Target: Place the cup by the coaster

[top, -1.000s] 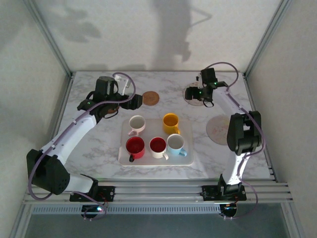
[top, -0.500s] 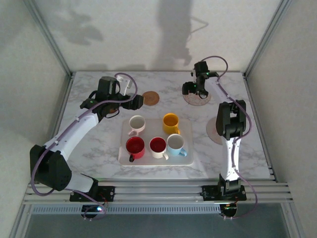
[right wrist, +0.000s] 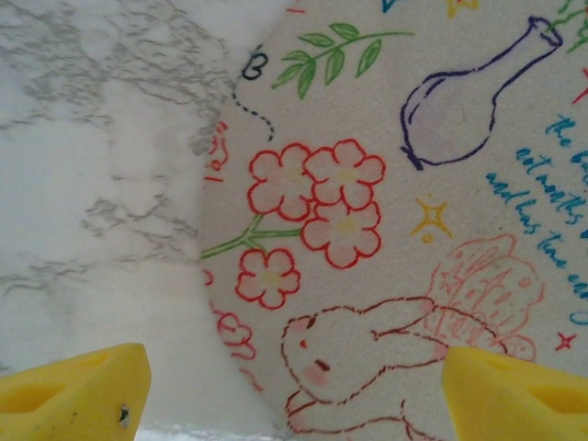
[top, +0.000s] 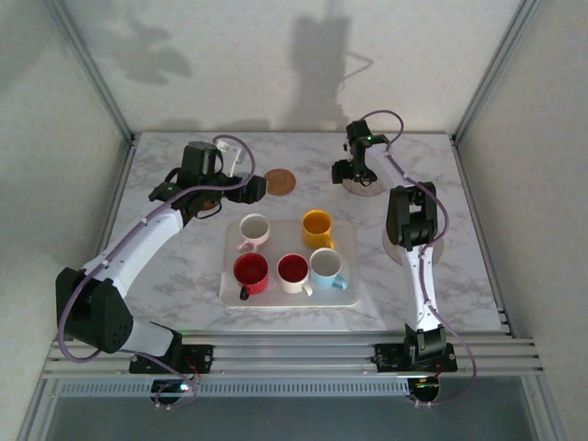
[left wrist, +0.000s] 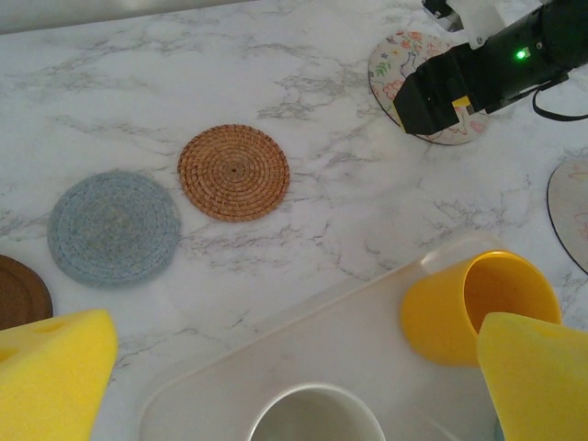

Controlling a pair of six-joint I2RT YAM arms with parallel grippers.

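Your left gripper (top: 254,188) hangs over the back left of the table (top: 175,266), behind the tray's far left corner. Its yellow pads (left wrist: 50,367) are spread as wide as they go and have hold of nothing. In its wrist view you can see five coasters lying flat on the marble ahead of it. The brown coaster (left wrist: 16,292) is at the left edge, the grey coaster (left wrist: 114,227) is just beside it, and the woven coaster (left wrist: 233,172) is next along, near the grey one but not touching it.

The tray (top: 276,299) sits in the middle of the table, and all five cups stand upright in it. The red cup (top: 250,272) is front left and the white cup (top: 254,230) is behind it. The red-lined cup (top: 293,270) is front centre, the yellow cup (top: 317,225) is behind that, and the blue cup (top: 325,266) is front right. None of them is by a coaster. From your left wrist, the white cup's rim shows at the bottom and the yellow cup stands close to the tray's far corner.

Your right gripper (top: 354,171) reaches to the back of the table and is low over the floral coaster (right wrist: 395,184). Its pads (right wrist: 69,386) are set wide apart with nothing between them, and the coaster's left edge lies under the gap. Whether the pads touch the coaster, you cannot tell. To the right of the tray, the pale coaster (top: 401,246) lies partly under your right arm.
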